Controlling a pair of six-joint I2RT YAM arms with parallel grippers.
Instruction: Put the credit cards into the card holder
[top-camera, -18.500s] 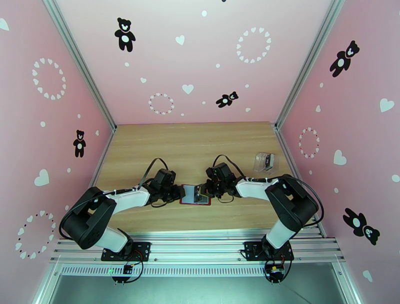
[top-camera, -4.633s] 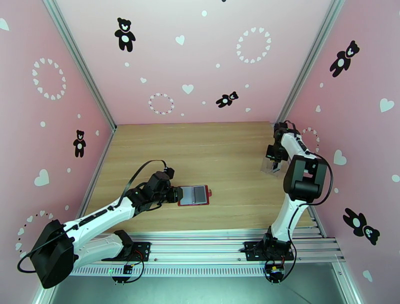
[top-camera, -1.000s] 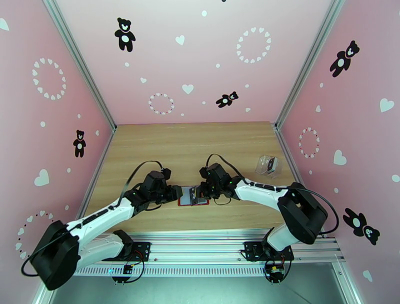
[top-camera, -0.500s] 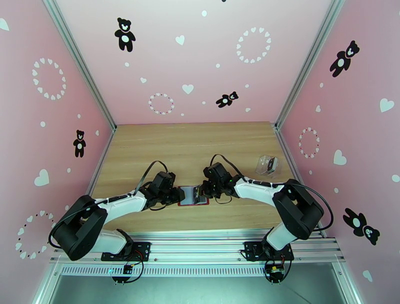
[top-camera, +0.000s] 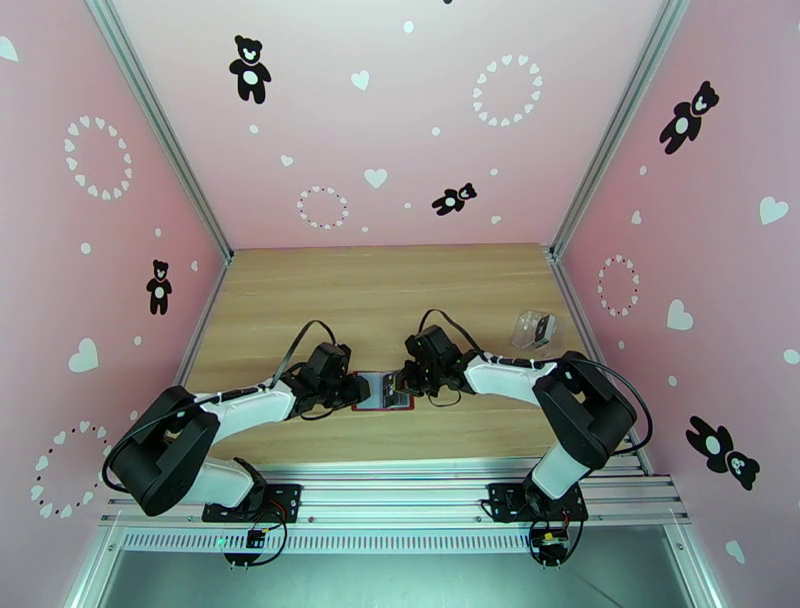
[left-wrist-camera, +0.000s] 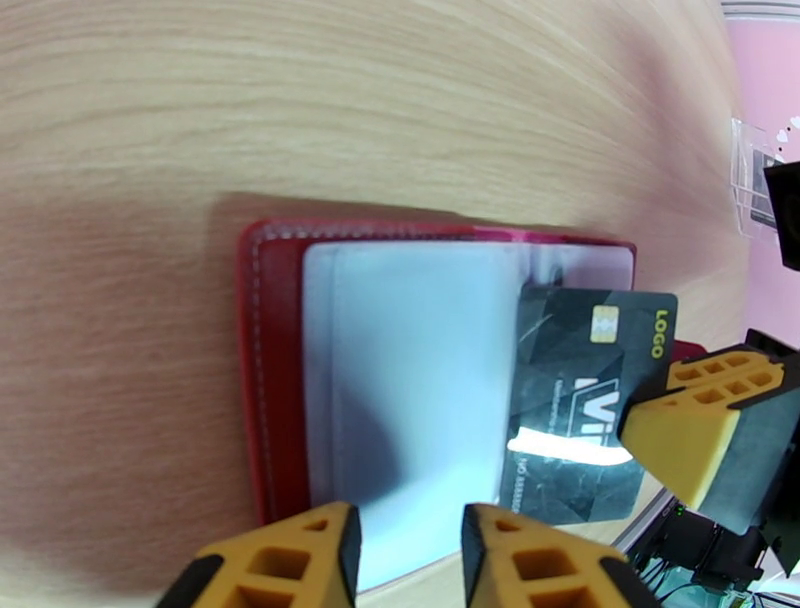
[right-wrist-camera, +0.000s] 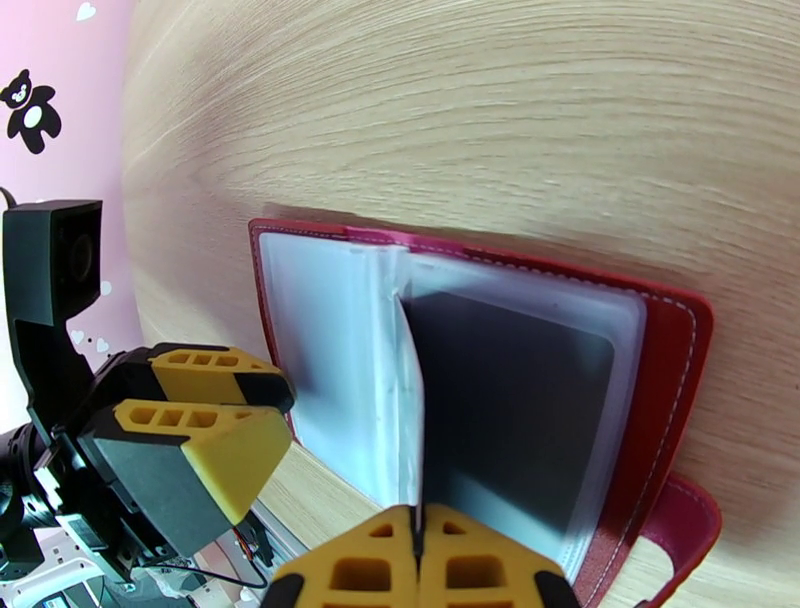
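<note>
The red card holder (top-camera: 383, 396) lies open on the table between my two grippers, pale grey sleeves up. My left gripper (top-camera: 350, 390) is open over its left part; in the left wrist view its tips (left-wrist-camera: 405, 555) straddle the sleeve edge of the card holder (left-wrist-camera: 275, 330). My right gripper (top-camera: 401, 384) is shut on a black credit card (left-wrist-camera: 585, 400) marked LOGO, whose far end rests over the holder's right half. In the right wrist view the gripper (right-wrist-camera: 418, 560) pinches the card edge-on beside a raised sleeve leaf (right-wrist-camera: 408, 400). A dark shape shows through the right sleeve.
A clear plastic box (top-camera: 533, 330) with something dark in it stands on the table at the right, near the pink wall. The wooden table (top-camera: 380, 290) stretches bare behind the holder. Aluminium rails run along the near edge.
My left arm has folded in, its gripper open over the holder's left part. The right gripper has stayed at the holder's right side with the card.
</note>
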